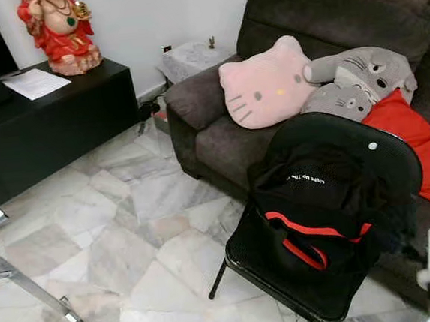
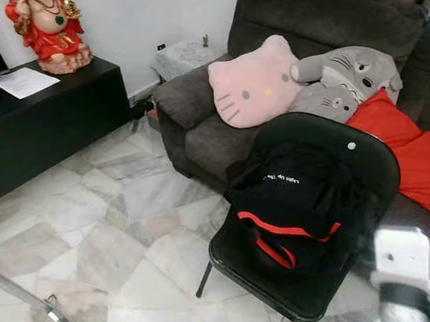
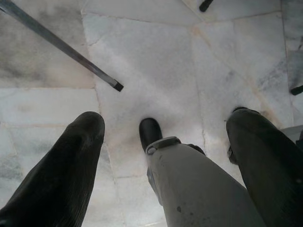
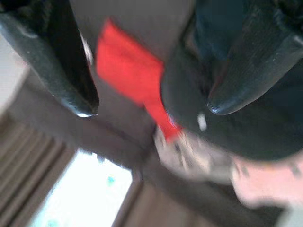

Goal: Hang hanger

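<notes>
Hanger: cannot tell where it is. A black chair (image 1: 384,154) holds a black garment (image 1: 316,197) with red trim, the sofa (image 1: 221,141) just behind it. Right gripper (image 4: 151,109), fingers spread, blurred, faces the chair. Left gripper (image 3: 165,118), fingers spread, hangs over the floor (image 1: 131,236) left of the chair, near a metal bar (image 3: 61,45).

Polished marble floor (image 1: 124,237), veined grey and cream, with a soft sheen. Glossy black plastic chair (image 1: 382,135) on thin metal legs, holding a matt black cloth bag (image 1: 316,197) with red trim. Dark grey sofa (image 1: 337,7) in napped fabric; plush pink cushion (image 1: 265,85), fuzzy grey plush toy (image 1: 358,77), smooth red cloth (image 1: 417,143). Matt black cabinet (image 1: 53,122) bearing white paper (image 1: 35,82) and a glazed red figurine (image 1: 60,31). Brushed metal rail (image 1: 30,290) low at left.
</notes>
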You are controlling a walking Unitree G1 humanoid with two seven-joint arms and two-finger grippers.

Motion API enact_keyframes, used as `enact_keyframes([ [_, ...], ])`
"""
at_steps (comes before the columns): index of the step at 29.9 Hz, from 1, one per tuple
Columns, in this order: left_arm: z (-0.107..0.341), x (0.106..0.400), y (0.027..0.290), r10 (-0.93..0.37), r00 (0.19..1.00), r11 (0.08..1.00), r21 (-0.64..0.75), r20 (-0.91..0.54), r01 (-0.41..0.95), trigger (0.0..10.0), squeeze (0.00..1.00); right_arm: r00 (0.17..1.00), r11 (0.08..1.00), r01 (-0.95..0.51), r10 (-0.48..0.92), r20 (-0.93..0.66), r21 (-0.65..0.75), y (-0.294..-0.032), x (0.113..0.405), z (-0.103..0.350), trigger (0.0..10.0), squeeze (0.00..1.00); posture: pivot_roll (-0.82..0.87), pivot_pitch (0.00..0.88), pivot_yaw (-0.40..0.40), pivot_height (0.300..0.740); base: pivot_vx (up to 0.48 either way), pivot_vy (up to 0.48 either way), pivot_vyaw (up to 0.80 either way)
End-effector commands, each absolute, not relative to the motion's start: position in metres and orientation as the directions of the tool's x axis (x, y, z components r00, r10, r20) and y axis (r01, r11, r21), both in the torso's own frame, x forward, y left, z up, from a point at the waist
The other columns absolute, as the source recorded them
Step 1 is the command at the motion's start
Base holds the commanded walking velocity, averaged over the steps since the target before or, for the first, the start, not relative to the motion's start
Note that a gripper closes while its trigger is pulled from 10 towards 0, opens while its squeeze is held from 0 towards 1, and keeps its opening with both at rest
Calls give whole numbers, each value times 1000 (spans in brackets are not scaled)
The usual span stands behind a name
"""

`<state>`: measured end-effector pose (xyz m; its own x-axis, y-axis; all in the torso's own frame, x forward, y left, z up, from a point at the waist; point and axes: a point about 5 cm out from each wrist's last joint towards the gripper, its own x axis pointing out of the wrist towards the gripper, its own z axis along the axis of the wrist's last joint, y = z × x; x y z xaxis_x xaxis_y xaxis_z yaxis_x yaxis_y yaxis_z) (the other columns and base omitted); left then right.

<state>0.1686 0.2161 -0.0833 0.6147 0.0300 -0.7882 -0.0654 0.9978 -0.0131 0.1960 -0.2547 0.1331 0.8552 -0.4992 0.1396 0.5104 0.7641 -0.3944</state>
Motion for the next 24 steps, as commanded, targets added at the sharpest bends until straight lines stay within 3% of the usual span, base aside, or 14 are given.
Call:
enact_keyframes([
  [1, -86, 164, 214, 19, 596, 998, -20, -803, -59, 10000, 0, 851, 782, 498, -524, 38, -374, -253, 192, 125, 10000, 0, -231, 115, -40, 740, 0, 0, 0],
  [15, -87, 163, 212, 24, 593, 996, -30, -805, -81, 10000, 0, 927, 860, 178, -310, -213, -478, -231, 221, 101, 10000, 0, -204, 113, -63, 740, 0, 0, 0],
  [24, -89, 158, 214, 27, 583, 996, -31, -812, -89, 10000, 0, 927, 861, 185, -313, -207, -473, -229, 222, 110, 10000, 0, -209, 109, -62, 740, 0, 0, 0],
])
